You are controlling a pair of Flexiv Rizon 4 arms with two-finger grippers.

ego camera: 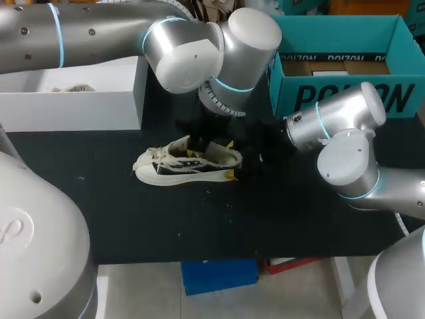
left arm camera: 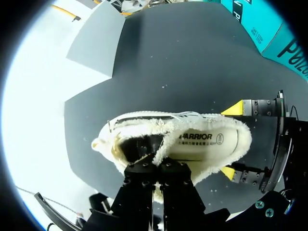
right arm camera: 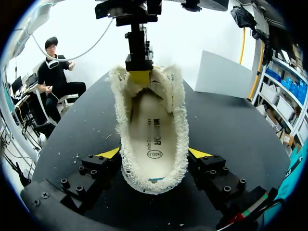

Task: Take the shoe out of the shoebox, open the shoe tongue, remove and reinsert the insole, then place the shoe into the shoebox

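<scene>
Shoebox (ego camera: pixel 345 100): teal, rear right of tabletop (ego camera: pixel 133 219), no shoe in it.
Shoe (ego camera: pixel 189 161): out, mid-tabletop.
R gripper (right arm camera: pixel 153 153): I've clamped heel.
L gripper (left arm camera: pixel 159 166): pinching tongue (right arm camera: pixel 144 89).
Insole (right arm camera: pixel 151 130): inside shoe; I reckon removal, reinsert, reboxing remain.

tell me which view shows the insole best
The right wrist view: it looks straight into the shoe, showing the insole nearly whole. The left wrist view shows its heel half beside the tongue; the head view shows only the shoe's side.

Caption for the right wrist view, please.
Right claw grips the fleece-lined shoe at its heel; left claw pinches the tongue.
</scene>
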